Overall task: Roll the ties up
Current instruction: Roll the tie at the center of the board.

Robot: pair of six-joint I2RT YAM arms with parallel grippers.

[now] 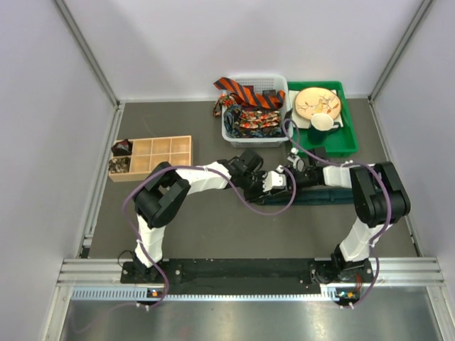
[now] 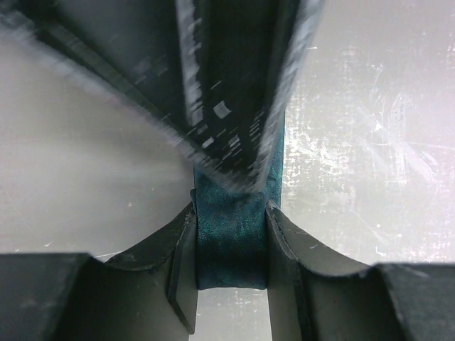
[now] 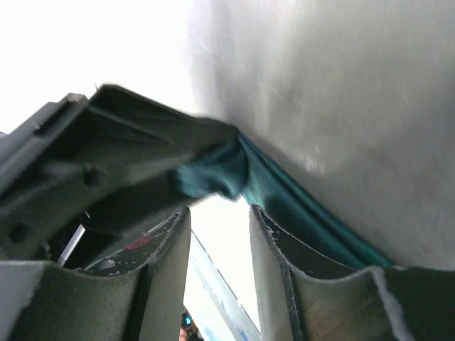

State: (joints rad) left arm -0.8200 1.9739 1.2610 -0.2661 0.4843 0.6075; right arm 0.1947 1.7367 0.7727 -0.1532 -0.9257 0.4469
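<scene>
A plain dark teal tie [image 1: 320, 196] lies stretched on the table in front of the right arm. My left gripper [image 1: 276, 182] is shut on its folded end, which sits as a teal band between the jaws in the left wrist view [image 2: 231, 245]. My right gripper [image 1: 293, 174] meets it tip to tip; in the right wrist view its jaws [image 3: 219, 213] stand apart with nothing between them, and the teal tie's end [image 3: 213, 174] hangs just beyond the fingertips. An orange-and-black striped tie [image 1: 242, 91] and red patterned ties [image 1: 254, 122] fill a white basket [image 1: 229, 133].
A wooden compartment box [image 1: 170, 148] at the left holds rolled ties in its leftmost cells. A green tray [image 1: 345, 145] at the back right carries a plate [image 1: 318, 103] and a green mug [image 1: 323, 124]. Purple cables loop over both arms.
</scene>
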